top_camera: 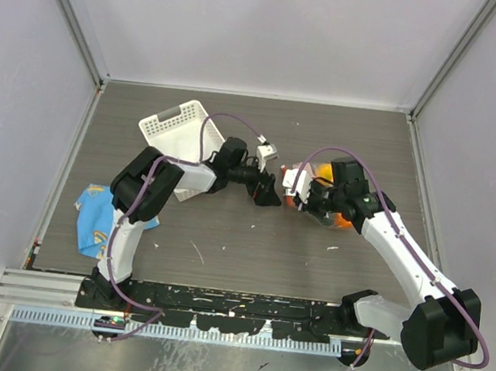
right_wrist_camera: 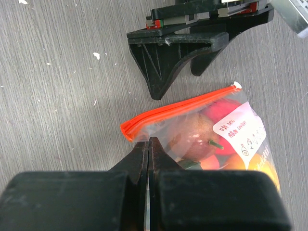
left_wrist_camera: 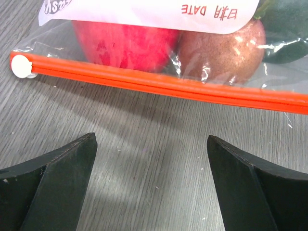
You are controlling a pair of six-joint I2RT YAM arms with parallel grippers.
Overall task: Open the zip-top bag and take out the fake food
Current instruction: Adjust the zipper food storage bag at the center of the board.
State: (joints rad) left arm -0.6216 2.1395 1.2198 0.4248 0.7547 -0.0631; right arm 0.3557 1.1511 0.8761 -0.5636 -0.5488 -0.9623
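The right gripper (right_wrist_camera: 149,142) is closed, its 2 fingers apparently pinching the clear film of the 1 zip-top bag (right_wrist_camera: 192,130) at the corner just under the orange zip strip (right_wrist_camera: 178,108). The bag lies on the counter (right_wrist_camera: 57,96) directly ahead of it. Just past the strip stands the left gripper (left_wrist_camera: 150,139), spread wide and empty, with the strip running across just ahead of its fingertips and the 1 white slider (left_wrist_camera: 20,66) ahead to its left. The film looks thin, limp and slick, so it would likely slip or bunch; the slider is probably the firmer hold. The fake food (left_wrist_camera: 125,38) inside looks hard, light and apt to roll: at least 5 pieces show, red-pink, peach, dark green, yellow-orange and orange, the others hidden. Well behind the left gripper are 1 white basket (top_camera: 176,128) and 1 blue cloth (top_camera: 101,218).
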